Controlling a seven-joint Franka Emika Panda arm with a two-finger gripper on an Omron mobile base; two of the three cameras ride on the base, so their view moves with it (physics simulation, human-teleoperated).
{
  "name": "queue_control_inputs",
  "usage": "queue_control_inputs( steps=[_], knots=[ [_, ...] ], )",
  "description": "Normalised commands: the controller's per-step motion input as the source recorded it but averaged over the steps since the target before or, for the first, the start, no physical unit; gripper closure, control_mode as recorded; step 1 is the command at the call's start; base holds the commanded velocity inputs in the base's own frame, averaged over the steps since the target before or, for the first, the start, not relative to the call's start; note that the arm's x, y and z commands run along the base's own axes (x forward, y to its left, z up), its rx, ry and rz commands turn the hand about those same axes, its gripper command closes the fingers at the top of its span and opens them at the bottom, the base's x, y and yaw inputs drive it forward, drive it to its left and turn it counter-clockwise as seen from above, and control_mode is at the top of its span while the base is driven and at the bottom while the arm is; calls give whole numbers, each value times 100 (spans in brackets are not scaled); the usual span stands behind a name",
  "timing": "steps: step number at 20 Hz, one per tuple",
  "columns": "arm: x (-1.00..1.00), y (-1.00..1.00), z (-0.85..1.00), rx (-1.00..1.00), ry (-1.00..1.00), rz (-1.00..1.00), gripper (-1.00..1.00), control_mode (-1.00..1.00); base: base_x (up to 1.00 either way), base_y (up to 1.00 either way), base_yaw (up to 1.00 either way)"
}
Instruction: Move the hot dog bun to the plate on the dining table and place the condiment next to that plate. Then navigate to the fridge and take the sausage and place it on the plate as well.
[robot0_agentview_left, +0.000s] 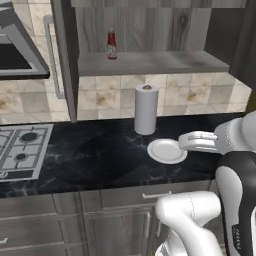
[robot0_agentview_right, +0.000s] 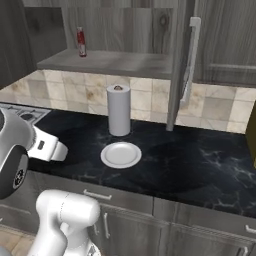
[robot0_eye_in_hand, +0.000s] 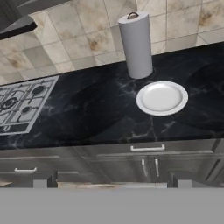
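This is looking like a home kitchen. A black, white-veined marble counter (robot0_agentview_left: 100, 155) is running along a wall of beige stone tiles (robot0_eye_in_hand: 83, 41), with grey wood drawers (robot0_eye_in_hand: 144, 164) sitting under the counter. A steel gas hob (robot0_agentview_left: 20, 150) is sitting in the counter's left end, and an upright white paper-towel roll (robot0_agentview_left: 146, 109) is standing on the counter beside a plain round white plate (robot0_agentview_left: 166, 150). Above the counter, a slim red ketchup bottle (robot0_agentview_left: 111, 45) is standing in an open grey wood cabinet (robot0_agentview_left: 150, 62).
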Motion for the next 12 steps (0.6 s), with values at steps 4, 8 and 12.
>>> queue_control_inputs(
  steps=[4,8,12],
  knots=[
    [0,0,0,0,0,0,-100,100,57,47,-10],
    [0,0,0,0,0,0,-100,100,68,25,-11],
    [0,0,0,0,0,0,-100,100,78,38,-15]
  ],
)
